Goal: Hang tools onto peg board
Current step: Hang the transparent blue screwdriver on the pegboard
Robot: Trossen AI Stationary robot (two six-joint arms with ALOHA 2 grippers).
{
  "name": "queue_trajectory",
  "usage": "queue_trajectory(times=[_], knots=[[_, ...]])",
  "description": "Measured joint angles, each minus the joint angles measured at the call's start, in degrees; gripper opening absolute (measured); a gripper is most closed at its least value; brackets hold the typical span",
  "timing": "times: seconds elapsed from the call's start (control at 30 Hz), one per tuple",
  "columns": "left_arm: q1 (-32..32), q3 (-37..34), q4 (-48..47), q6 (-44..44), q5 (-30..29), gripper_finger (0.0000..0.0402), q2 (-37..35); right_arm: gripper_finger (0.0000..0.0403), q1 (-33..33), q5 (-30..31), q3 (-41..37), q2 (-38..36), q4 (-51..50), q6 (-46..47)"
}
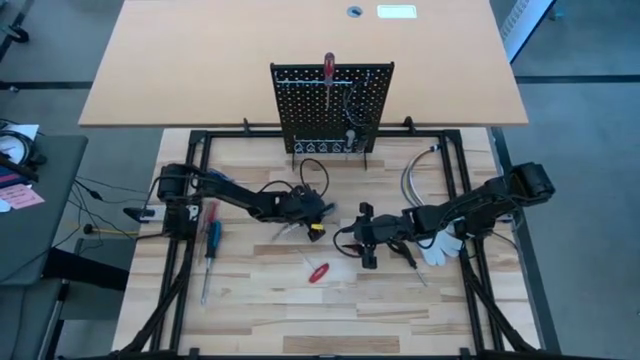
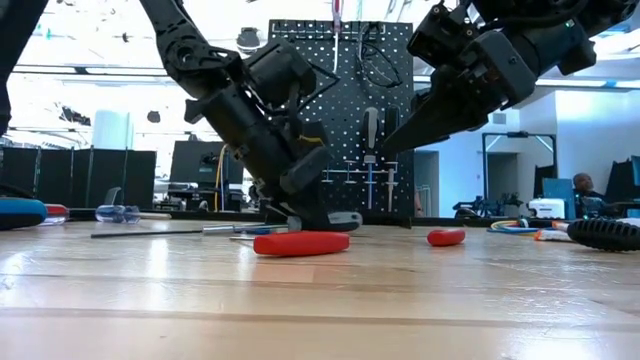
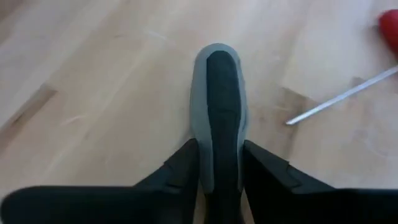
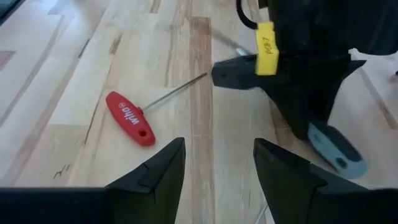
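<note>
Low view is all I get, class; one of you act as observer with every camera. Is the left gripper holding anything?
Observer: Yes. Its wrist view shows the left gripper shut on a grey-and-black handle.
Operator: And the right gripper?
Observer: The right gripper is open, with only bare table between its fingers.
Operator: What is the red thing in front?
Observer: A red tool with a thin metal shaft, lying flat and untouched.

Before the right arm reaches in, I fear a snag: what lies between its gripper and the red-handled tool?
Only bare wood, by the right wrist view: the right gripper is open, the red-handled tool beyond.
</note>
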Motion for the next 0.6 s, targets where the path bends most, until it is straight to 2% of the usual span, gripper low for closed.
queue_trajectory(times=[0.07, 0.17, 0.43, 0.6], knots=[[-0.4, 0.0, 0.6, 0.2, 0.4, 0.0081, 0.0, 0.0198, 0.0, 0.0, 0.0, 0.0, -0.4, 0.1], [-0.5, 0.0, 0.6, 0.3, 0.6, 0.0084, 0.0, 0.0198, 0.0, 0.0, 0.0, 0.0, -0.7, 0.1], [-0.5, 0.0, -1.0, 0.9, 0.8, 0.0203, -0.9, 0.0198, 0.0, 0.0, 0.0, 0.0, -0.6, 0.4], [-0.7, 0.0, -6.1, 1.0, 2.9, 0.0247, -6.3, 0.0198, 0.0, 0.0, 0.0, 0.0, -0.7, 0.4]])
